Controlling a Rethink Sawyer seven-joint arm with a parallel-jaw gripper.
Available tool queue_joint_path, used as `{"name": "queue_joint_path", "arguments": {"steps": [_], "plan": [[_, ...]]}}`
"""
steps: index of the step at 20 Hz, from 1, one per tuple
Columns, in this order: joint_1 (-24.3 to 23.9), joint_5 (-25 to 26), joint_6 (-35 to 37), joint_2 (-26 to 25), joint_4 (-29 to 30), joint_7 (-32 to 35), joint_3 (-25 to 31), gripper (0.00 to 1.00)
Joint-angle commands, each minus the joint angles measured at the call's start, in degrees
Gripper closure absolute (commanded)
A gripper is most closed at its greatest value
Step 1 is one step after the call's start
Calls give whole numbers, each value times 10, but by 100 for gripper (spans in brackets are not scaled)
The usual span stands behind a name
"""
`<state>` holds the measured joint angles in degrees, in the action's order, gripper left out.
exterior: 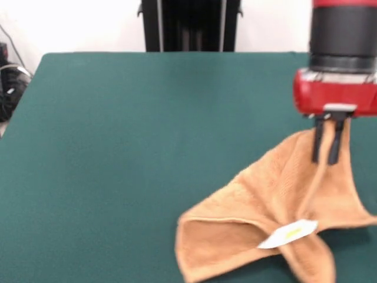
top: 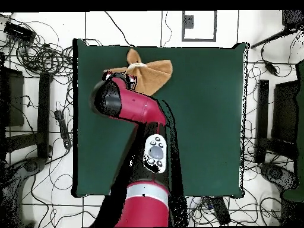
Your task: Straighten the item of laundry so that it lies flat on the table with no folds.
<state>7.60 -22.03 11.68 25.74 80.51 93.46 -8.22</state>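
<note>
One large rectangular surface covered in dark green felt-like cloth (exterior: 129, 153) fills most of both views. Across it reaches the red and black robot arm (top: 133, 107), coming from its base edge toward the opposite edge in the overhead view. Next in size is the small orange-tan terry-cloth towel (exterior: 259, 212), which lies near the surface's edge farthest from the robot's base, closer to the left corner in the overhead view. It is not flat: one part is raised to a peak, the rest spreads down onto the surface in folded lobes, and a hemmed edge curls over at the front. The black jaws of the gripper (exterior: 327, 144) are closed on the towel's raised peak. Smallest is the white tag with yellow print (exterior: 288, 233), lying on the towel's lower folds.
</note>
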Motion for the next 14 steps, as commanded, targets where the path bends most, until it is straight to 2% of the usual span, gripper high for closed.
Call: {"name": "queue_joint_path", "arguments": {"steps": [1, 3, 4, 5, 6, 8, 9, 10, 12, 13, 14], "plan": [[-53, -27, 18, -3, 78, 132, 83, 100], [14, -35, 67, -10, 45, 180, -14, 100], [21, -37, 69, -13, 45, 188, -23, 100], [-13, -34, 36, -12, 62, 166, 29, 100], [-29, -38, 35, -19, 62, 161, 50, 100], [15, -46, 92, -31, 25, 191, -19, 100], [26, -49, 111, -30, 19, 202, -35, 100], [17, -49, 104, -25, 26, 192, -21, 100], [-45, -38, 67, -33, 37, 131, 59, 100], [-49, -29, 75, -46, 16, 115, 56, 100], [-15, -23, 116, -60, -22, 131, -3, 100]]}}
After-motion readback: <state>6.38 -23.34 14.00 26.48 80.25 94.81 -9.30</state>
